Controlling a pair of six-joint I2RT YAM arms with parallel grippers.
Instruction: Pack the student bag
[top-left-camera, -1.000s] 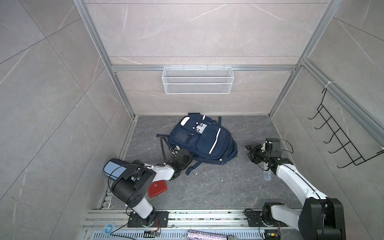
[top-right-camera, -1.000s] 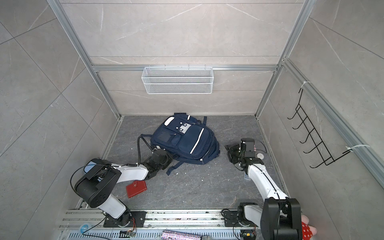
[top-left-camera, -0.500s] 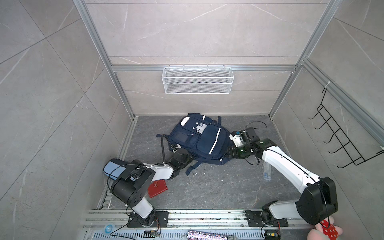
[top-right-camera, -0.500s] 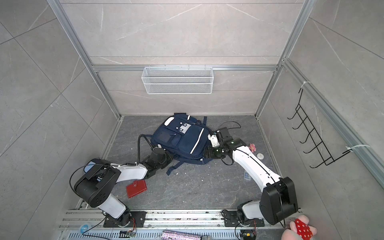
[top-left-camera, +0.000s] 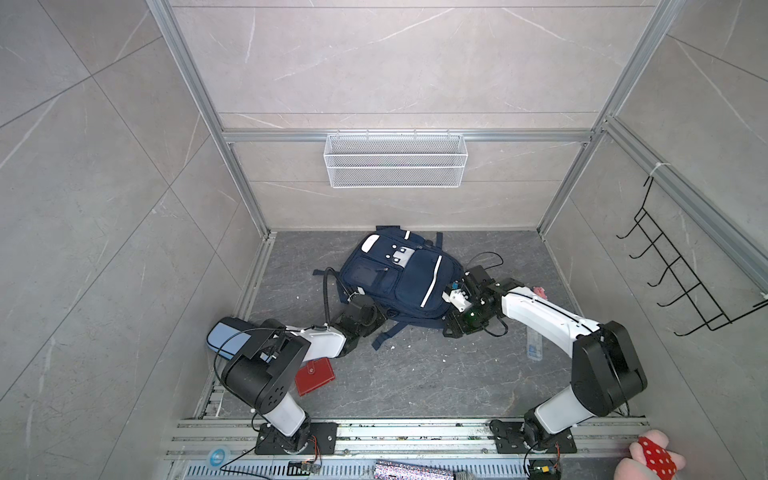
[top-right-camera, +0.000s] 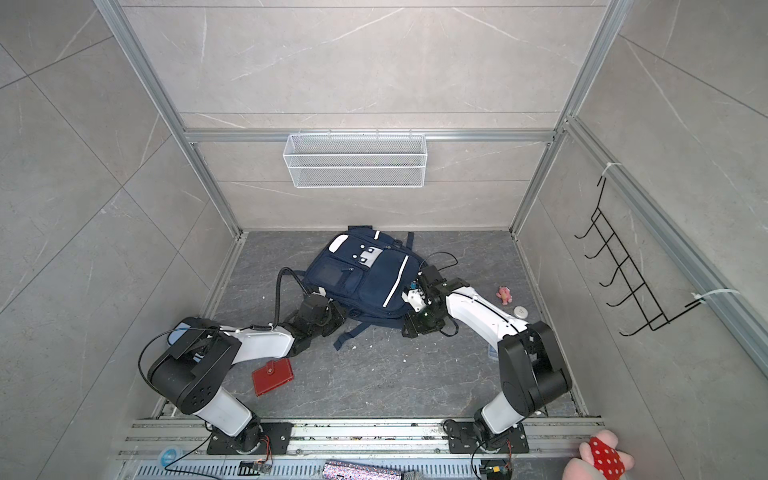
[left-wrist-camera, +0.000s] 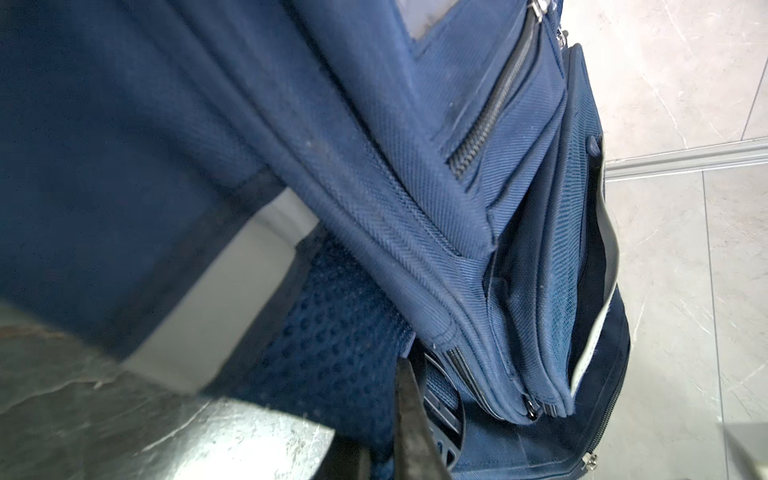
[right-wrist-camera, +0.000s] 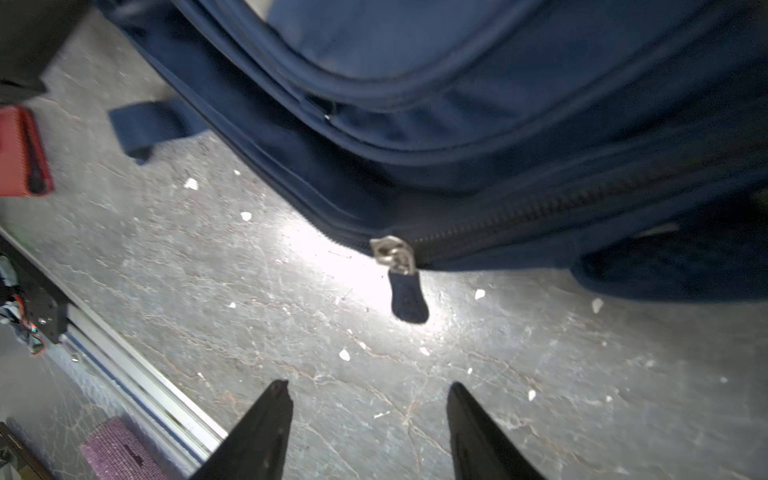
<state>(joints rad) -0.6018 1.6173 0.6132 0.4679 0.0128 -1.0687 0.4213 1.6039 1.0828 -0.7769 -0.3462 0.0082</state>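
Grey stone floor (top-left-camera: 415, 374) bearing the student bag (top-left-camera: 399, 276); left gripper (left-wrist-camera: 409, 419) clamped on its edge, right gripper (right-wrist-camera: 368, 399) parted before the zip pull (right-wrist-camera: 405, 293).

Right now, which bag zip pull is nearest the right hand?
The fabric-tabbed pull at the student bag's floor-side edge, ahead of the open right hand; others sit on front pockets.

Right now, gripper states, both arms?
Left gripper: shut on the navy blue fabric student bag.
Right gripper: open, empty, facing the bag's zip pull.

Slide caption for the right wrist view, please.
Open right gripper lined up on the zip pull of the student bag, not yet touching it.
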